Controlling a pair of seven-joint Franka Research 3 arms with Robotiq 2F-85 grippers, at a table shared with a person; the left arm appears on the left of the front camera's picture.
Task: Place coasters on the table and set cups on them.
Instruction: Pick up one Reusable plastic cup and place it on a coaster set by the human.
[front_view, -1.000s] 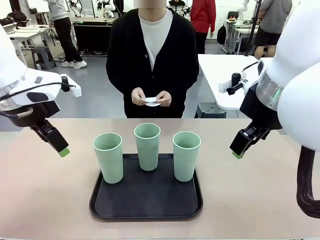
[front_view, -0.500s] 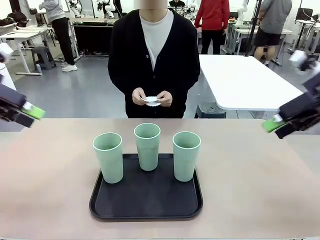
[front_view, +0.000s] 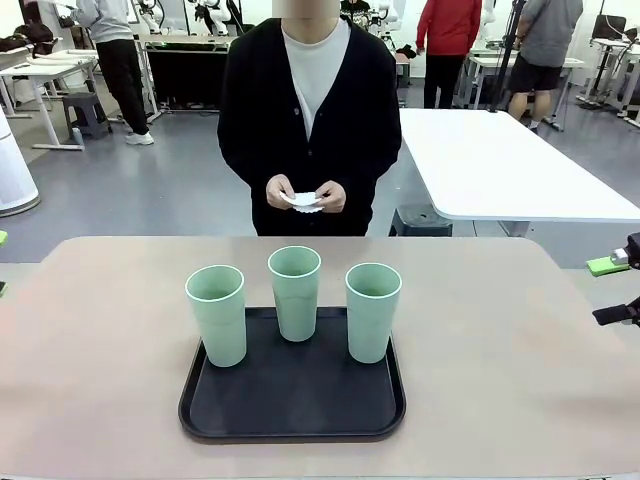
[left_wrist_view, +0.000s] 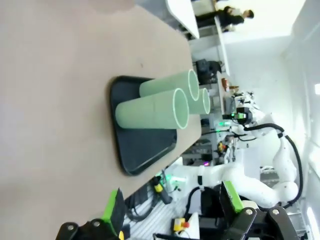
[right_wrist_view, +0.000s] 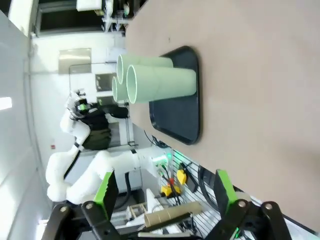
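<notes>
- Cups (front_view: 295, 293): three, upright on a black tray (front_view: 290, 418) at the middle of the table (front_view: 500, 350). The middle cup stands farther back, and the outer two stand nearer the robot.
- Coasters (front_view: 304, 201): white, pinched between the person's hands (front_view: 279, 192) at waist height, beyond the table's far edge and well apart from the cups.
- Left tool (left_wrist_view: 172, 205): fingers spread wide with nothing between them, by the table's left end.
- Right tool (right_wrist_view: 165, 189): fingers also spread wide and gripping nothing, at the table's right end, well apart from the tray.
</notes>
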